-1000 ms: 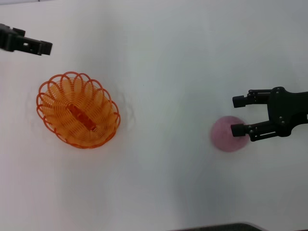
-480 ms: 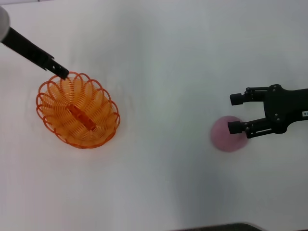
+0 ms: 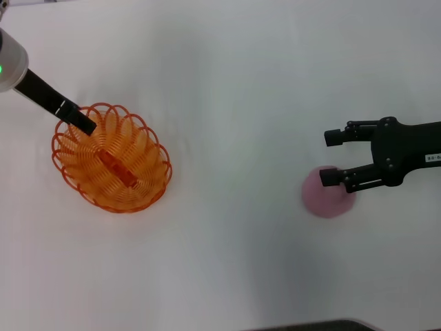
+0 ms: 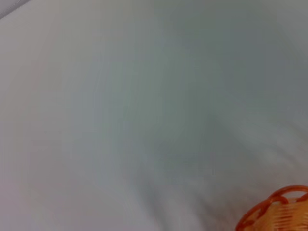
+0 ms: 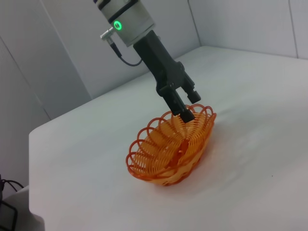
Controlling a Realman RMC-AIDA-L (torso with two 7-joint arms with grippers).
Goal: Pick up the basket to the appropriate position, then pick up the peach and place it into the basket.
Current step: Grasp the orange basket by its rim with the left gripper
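Two pincers matter: left pincer, spread wide, should straddle the basket rim squarely; right pincer waits spread over the peach.

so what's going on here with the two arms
The left gripper is down at the far rim of the orange basket, which sits on the white table; it is open and has not gripped the rim yet. The right gripper is open over the peach, which lies on the table, well apart from the basket.
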